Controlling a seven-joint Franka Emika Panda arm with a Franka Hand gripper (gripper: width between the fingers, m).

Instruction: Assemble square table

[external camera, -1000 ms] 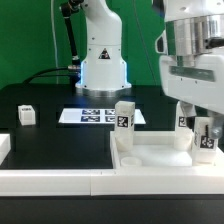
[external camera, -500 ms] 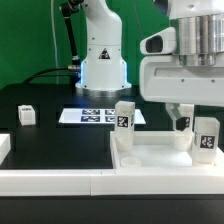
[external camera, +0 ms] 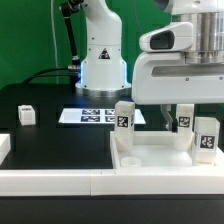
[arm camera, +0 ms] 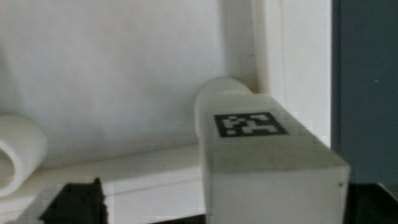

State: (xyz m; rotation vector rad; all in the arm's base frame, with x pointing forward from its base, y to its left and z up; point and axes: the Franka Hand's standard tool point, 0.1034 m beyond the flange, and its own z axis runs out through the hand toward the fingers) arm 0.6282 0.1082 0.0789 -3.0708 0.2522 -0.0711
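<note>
The large white plastic square tray-like top (external camera: 150,158) lies on the black counter (external camera: 50,140), and small white tagged block legs (external camera: 123,118) stand upright on it. They seem light, stiff and smooth, so I would grip a leg by its flat sides. The claw (external camera: 180,112) hangs wide and empty.

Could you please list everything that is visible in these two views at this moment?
table top: one, white, rimmed tray, front of the table, exterior view's right.
upright legs: three, white, tagged, standing on the table top.
loose leg: one, white, tagged, on the table, exterior view's left.
marker board: one, white, flat in front of the robot base.
border rails: white, along the table's front and left edges.
table: one, black.
robot base: one, white, at the back.
gripper: one, open, above the table top, holding nothing.
</note>
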